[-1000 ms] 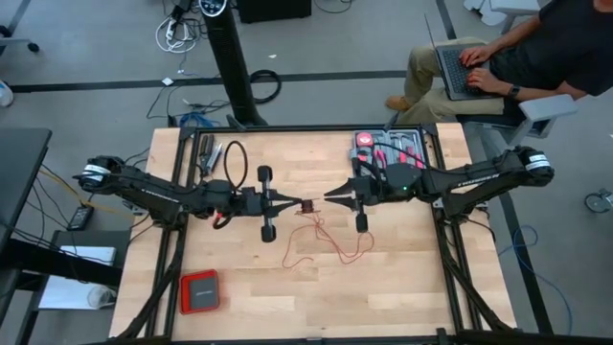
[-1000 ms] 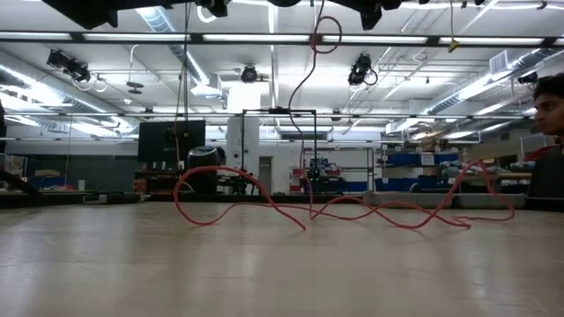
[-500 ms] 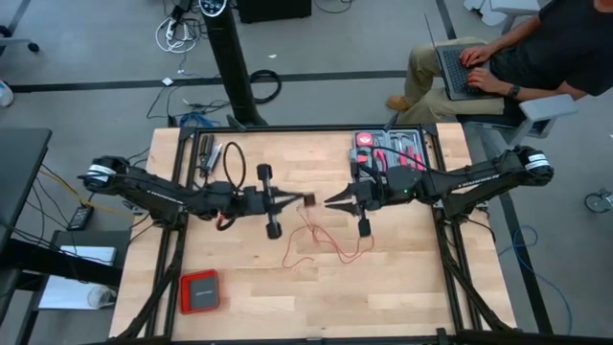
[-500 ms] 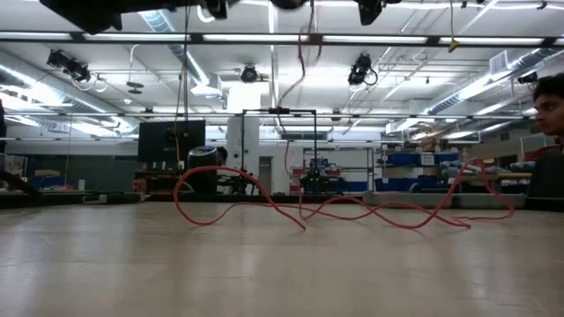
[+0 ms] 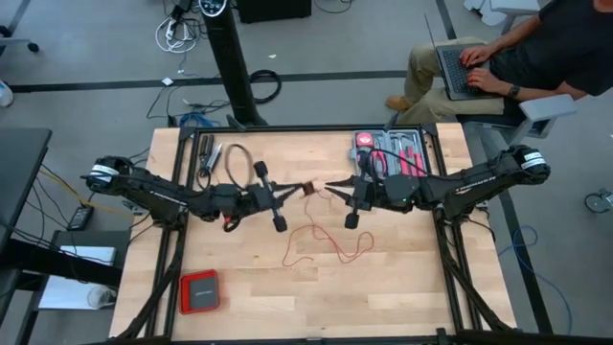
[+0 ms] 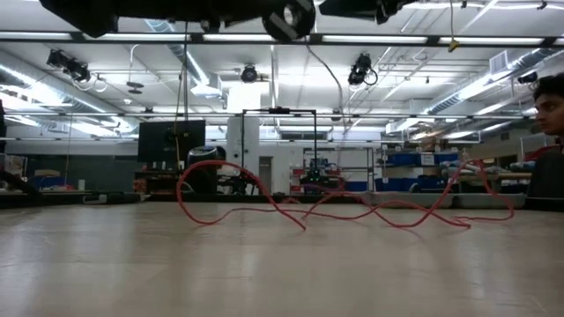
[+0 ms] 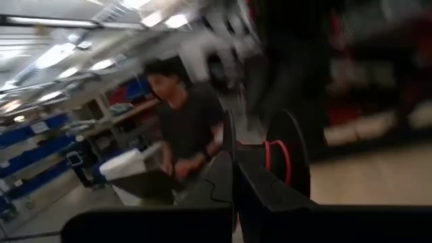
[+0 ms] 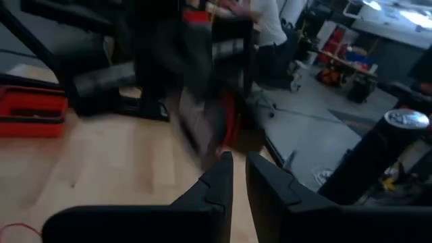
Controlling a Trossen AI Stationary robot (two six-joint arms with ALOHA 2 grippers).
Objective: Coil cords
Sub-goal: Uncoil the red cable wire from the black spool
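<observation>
Up above the middle of the wooden table (image 5: 402, 278), the two grippers meet tip to tip. The left gripper (image 5: 300, 190) has its fingers pressed tight together, and a small red bunch of the cord (image 5: 309, 189) sits right at its tip. The right gripper (image 5: 330, 189) points at that same bunch, with its fingers only a tiny bit apart; I cannot tell if they pinch the cord. The rest of the red cord hangs down and lies in loose loops on the table below the grippers. A grey tool tray (image 5: 391, 149) sits at the far right side. A red box (image 5: 200, 290) lies near the front left corner. A person (image 5: 517, 48) sits past the table with a laptop (image 5: 453, 67).
</observation>
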